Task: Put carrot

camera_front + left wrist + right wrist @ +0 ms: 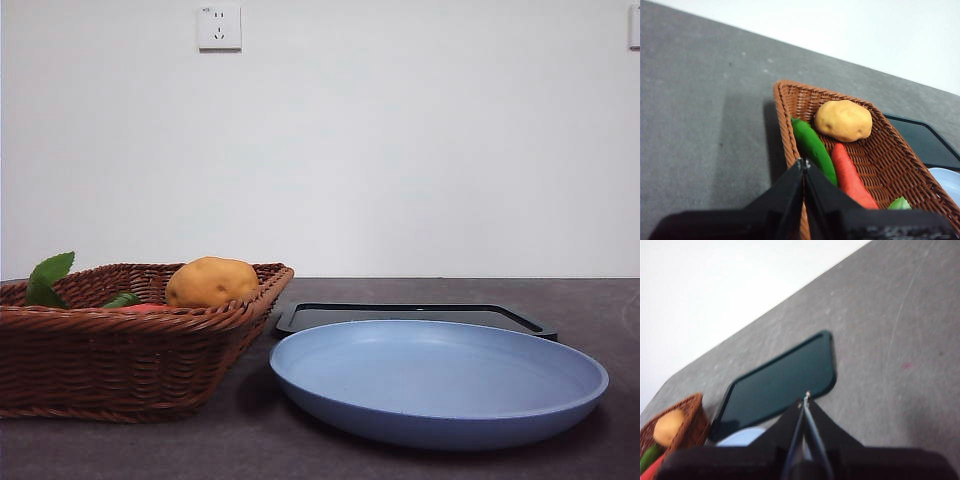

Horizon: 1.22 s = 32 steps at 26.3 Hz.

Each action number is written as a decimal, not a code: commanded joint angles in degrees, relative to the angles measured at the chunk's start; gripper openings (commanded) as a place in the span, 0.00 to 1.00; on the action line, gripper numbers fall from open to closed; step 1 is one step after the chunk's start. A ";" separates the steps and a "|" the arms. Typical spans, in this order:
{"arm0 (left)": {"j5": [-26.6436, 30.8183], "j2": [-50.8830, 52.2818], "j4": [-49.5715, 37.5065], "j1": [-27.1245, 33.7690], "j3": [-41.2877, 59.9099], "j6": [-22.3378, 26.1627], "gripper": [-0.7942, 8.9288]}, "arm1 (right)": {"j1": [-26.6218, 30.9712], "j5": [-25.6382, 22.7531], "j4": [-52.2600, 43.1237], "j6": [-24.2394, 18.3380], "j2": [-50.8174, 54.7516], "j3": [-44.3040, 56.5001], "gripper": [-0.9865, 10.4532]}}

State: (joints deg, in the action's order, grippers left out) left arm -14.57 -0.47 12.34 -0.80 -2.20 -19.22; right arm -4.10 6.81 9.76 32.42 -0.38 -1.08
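The carrot (850, 175) is red-orange and lies in the brown wicker basket (781, 112), between a long green vegetable (812, 145) and the basket's far side. Its green leaves (900, 204) show at the thick end. In the front view only a red sliver of the carrot (145, 308) and the leaves (50, 278) rise above the basket rim (120, 320). My left gripper (803, 165) is shut and empty, above the basket's near edge. My right gripper (806, 397) is shut and empty, on the near side of the black tray (780, 385). Neither gripper shows in the front view.
A yellow-brown potato (212, 282) sits in the basket beside the carrot and also shows in the left wrist view (843, 120). A blue plate (440, 420) stands to the right of the basket, with the black tray (420, 308) behind it.
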 commanded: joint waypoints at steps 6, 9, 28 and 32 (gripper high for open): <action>0.70 -9.68 2.80 0.13 -10.73 -1.66 0.09 | -0.04 2.38 8.02 -1.42 -6.21 -9.22 0.09; -0.35 -16.28 2.82 0.13 -15.23 -1.53 0.09 | -0.04 2.32 10.29 -3.21 -10.21 -13.60 0.09; -19.87 -52.46 14.19 -3.10 -38.07 13.44 0.09 | -0.04 14.14 27.91 -19.78 -45.57 -36.94 0.09; -23.47 -53.77 12.90 -3.78 -38.32 13.25 0.09 | -0.11 15.85 28.06 -20.92 -52.89 -36.94 0.10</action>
State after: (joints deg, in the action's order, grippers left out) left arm -37.71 -53.98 25.89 -4.40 -39.77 -6.94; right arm -4.10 22.48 38.09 12.53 -52.80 -37.34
